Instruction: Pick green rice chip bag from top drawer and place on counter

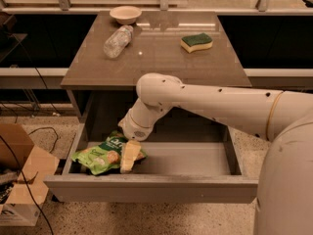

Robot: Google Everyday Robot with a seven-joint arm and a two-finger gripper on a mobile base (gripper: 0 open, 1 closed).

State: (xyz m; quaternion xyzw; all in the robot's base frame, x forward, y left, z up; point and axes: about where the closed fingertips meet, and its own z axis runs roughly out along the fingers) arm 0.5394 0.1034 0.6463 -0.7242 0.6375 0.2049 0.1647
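Camera view: gripper in top drawer overlaps bag.

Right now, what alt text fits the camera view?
A white robot arm reaches into the open grey-brown top drawer, its gripper on a crinkly light-green foil chip bag at the drawer's left end. On the glossy counter above lie a clear plastic bottle, a green-and-yellow sponge and a pale bowl.
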